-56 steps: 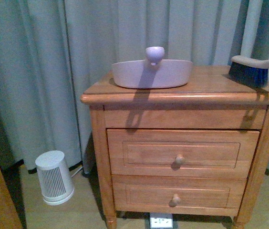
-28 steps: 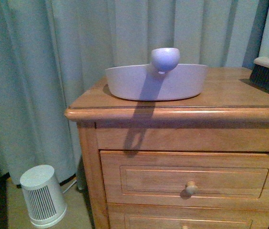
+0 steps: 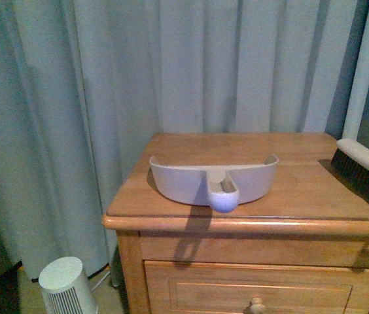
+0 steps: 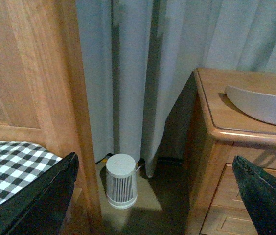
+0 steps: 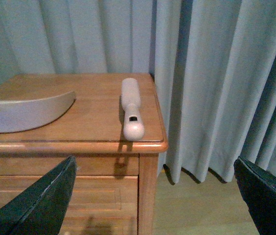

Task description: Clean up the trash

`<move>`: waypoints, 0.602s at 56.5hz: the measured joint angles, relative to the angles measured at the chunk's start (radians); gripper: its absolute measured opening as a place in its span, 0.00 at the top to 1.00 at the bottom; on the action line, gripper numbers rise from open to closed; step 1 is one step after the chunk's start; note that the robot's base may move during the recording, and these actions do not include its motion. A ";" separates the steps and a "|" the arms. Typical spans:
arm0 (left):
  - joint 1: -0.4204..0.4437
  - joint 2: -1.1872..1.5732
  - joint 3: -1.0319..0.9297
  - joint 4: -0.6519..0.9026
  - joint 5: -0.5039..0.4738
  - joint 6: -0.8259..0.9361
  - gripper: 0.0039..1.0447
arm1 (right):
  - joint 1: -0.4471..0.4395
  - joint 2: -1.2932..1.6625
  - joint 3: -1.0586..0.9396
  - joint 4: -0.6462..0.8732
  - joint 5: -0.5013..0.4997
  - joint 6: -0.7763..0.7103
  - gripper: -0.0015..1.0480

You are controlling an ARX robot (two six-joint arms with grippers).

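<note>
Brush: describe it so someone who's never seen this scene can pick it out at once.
Find the wooden nightstand in front of the pale curtain. On its top, at the right edge as the front view shows it, lies the brush. Unlike the wide pinkish dustpan to its left, it is narrow, with a pale handle and dark bristles.
</note>
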State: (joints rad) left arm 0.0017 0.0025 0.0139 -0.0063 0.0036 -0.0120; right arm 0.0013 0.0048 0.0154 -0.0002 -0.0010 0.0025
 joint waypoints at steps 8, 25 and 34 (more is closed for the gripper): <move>0.019 0.206 0.072 0.027 0.088 -0.153 0.07 | 0.000 0.000 0.000 0.000 0.000 0.000 0.07; -0.278 1.001 0.791 -0.117 -0.095 -0.018 0.07 | 0.000 0.000 0.000 0.000 0.000 0.000 0.07; -0.441 1.373 1.125 -0.192 -0.215 -0.048 0.07 | 0.000 0.000 0.000 0.000 0.000 0.000 0.07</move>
State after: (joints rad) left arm -0.4397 1.3754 1.1389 -0.1986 -0.2111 -0.0601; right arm 0.0013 0.0048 0.0154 -0.0002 -0.0010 0.0029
